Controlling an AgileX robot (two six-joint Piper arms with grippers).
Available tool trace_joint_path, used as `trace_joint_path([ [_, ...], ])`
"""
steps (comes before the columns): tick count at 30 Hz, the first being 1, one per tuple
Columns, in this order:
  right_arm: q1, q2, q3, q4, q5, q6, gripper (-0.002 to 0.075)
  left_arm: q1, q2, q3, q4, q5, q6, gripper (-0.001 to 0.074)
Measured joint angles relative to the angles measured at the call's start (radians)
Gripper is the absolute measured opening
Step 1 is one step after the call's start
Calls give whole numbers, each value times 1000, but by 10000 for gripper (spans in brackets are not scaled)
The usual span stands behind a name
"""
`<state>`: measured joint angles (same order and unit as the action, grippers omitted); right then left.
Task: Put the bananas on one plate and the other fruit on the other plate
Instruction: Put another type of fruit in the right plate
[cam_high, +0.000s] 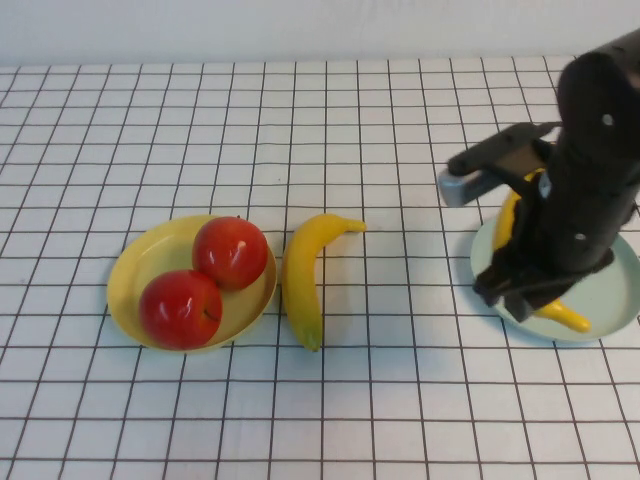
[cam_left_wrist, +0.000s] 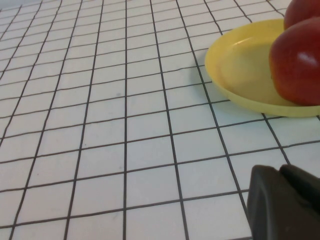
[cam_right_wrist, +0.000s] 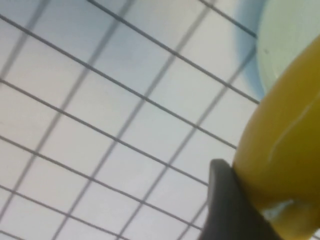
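Directly under the right gripper (cam_high: 520, 290), at the table's right edge, lies the pale blue-green plate (cam_high: 610, 305), and a banana (cam_high: 562, 316) is held in the air above it with its lower end poking out just beside the fingers and its upper part showing behind the arm. The bulky black right arm (cam_high: 590, 160) blocks the overhead look at most of that fruit and plate, so the contact itself is hidden from above; the right wrist view shows one dark finger (cam_right_wrist: 227, 205) pressed against the yellow skin of the banana (cam_right_wrist: 285, 150), with the plate's rim (cam_right_wrist: 280, 40) just beyond, so the right gripper is clasped on that banana over the plate. Well away from that gripper, towards the table's middle, the second banana (cam_high: 305, 275) rests on the checked tablecloth (cam_high: 300, 120), curved, just beside the yellow plate (cam_high: 135, 275) but outside its rim. Both red apples (cam_high: 230, 252) sit on that yellow plate, touching each other. The left gripper (cam_left_wrist: 285, 200) does not show from above; its own camera catches its dark tip low over bare cloth, closed and holding nothing, with the yellow plate (cam_left_wrist: 235, 65) and an apple (cam_left_wrist: 297, 62) near it, ahead.
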<state>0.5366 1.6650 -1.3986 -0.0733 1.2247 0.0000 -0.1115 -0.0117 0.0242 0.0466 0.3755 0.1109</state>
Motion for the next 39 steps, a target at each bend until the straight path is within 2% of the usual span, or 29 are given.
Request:
trace_joint_path([
  [6, -179, -24, 104, 3, -30, -74, 298, 0, 0, 0, 0, 0, 0, -1],
  [10, -242, 0, 106, 12, -74, -146, 298, 0, 0, 0, 0, 0, 0, -1],
  [22, -273, 160, 106, 10, -173, -184, 300, 0, 0, 0, 0, 0, 0, -1],
  [30, -274, 203, 103, 3, -202, -184, 361, 0, 0, 0, 0, 0, 0, -1],
  [35, -274, 203, 33, 9, -141, -166, 367, 0, 0, 0, 0, 0, 0, -1],
  [39, -274, 203, -93, 119, -36, -159, 368, 0, 0, 0, 0, 0, 0, -1],
])
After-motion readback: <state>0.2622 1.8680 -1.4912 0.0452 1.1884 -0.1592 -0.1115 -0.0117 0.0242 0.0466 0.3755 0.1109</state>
